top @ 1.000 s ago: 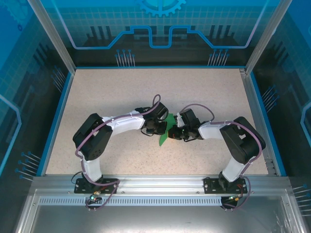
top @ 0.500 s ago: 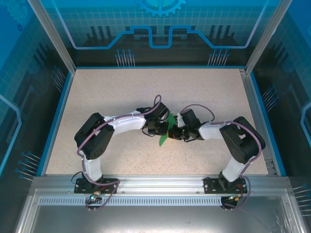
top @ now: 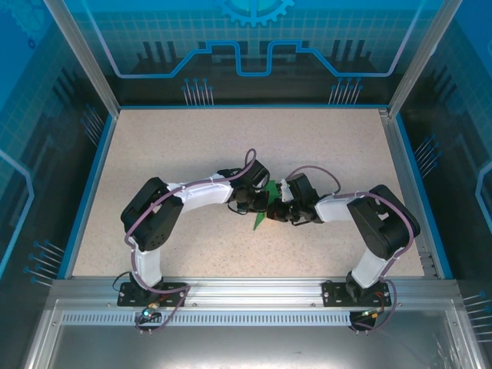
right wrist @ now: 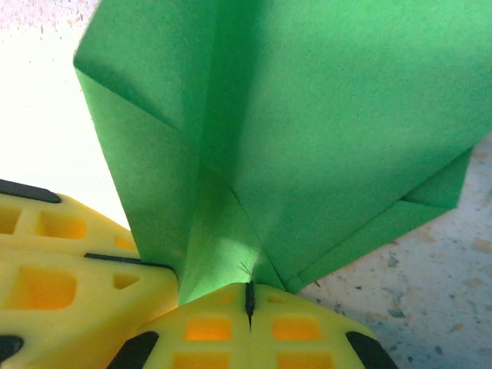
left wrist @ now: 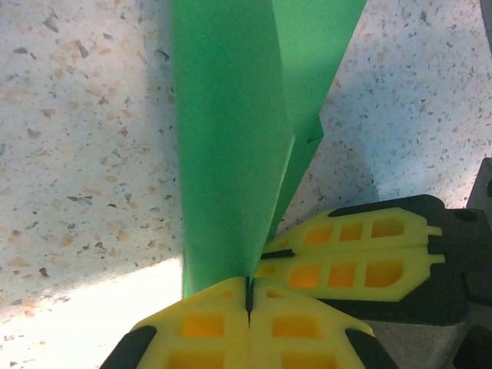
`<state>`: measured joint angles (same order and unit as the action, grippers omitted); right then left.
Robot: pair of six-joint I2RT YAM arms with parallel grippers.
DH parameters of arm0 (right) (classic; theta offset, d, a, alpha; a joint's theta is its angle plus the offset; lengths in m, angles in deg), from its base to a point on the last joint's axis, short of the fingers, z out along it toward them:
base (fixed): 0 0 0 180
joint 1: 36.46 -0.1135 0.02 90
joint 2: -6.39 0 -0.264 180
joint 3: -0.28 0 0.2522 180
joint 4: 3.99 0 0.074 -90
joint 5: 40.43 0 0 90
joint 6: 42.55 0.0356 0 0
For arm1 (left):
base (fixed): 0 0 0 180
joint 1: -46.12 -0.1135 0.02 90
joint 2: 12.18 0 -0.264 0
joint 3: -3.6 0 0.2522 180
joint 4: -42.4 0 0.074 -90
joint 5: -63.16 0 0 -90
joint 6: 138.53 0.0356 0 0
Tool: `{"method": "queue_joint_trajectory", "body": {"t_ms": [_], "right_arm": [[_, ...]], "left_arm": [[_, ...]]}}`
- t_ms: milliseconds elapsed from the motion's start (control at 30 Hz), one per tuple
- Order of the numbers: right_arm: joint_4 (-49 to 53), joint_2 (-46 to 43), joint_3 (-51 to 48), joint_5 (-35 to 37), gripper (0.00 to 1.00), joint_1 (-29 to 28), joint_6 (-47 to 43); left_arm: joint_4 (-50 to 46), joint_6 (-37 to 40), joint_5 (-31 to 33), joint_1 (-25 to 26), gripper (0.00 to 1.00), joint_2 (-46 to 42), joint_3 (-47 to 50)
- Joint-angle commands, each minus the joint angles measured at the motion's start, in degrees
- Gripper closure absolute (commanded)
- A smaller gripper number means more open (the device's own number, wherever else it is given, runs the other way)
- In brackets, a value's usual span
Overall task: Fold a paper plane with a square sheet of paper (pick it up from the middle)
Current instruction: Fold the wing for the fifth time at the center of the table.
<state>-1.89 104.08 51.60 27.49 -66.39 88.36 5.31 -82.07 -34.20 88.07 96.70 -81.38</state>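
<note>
The green sheet of paper (top: 259, 221) is folded into a narrow creased wedge, like a paper plane, and is held on edge above the table's middle. My left gripper (top: 259, 205) comes in from the left and my right gripper (top: 273, 211) from the right, their tips almost touching. In the left wrist view the yellow fingers (left wrist: 200, 323) of the left gripper (left wrist: 247, 283) are shut on the paper (left wrist: 231, 138), with the right gripper's fingers (left wrist: 361, 257) just beside them. In the right wrist view the right gripper (right wrist: 249, 296) is shut on the paper's folded layers (right wrist: 307, 131).
The speckled beige table (top: 169, 146) has a blue rim and metal frame posts (top: 81, 54) at the corners. Both arm bases (top: 150, 290) are bolted at the near edge. Transparent blue walls enclose the sides and back.
The left arm has crept slightly right, toward the right gripper. The paper stays pinched between both grippers, and the right arm has barely moved.
</note>
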Motion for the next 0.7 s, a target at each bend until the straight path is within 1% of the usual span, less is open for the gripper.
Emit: {"method": "queue_joint_trajectory", "body": {"t_ms": [0, 233, 600, 667], "right_arm": [[-0.73, 2.18, -1.52, 1.28, 1.00, -0.37, -0.26], [-2.09, 1.29, -2.02, 0.82, 1.00, -0.17, -0.80], [-3.50, -1.05, -3.49, 0.93, 1.00, 0.46, -1.56], [-5.40, -1.00, -3.90, 0.73, 1.00, 0.56, -1.22]], "left_arm": [[1.58, -0.40, -1.61, 0.42, 0.96, 1.95, -1.42], [0.20, 2.13, -1.17, 0.42, 0.96, 1.99, -1.01], [0.30, 3.30, -1.03, -0.51, 0.96, 1.76, -0.08], [0.66, 3.31, -1.31, -0.80, 0.96, 1.52, 0.51]]}}
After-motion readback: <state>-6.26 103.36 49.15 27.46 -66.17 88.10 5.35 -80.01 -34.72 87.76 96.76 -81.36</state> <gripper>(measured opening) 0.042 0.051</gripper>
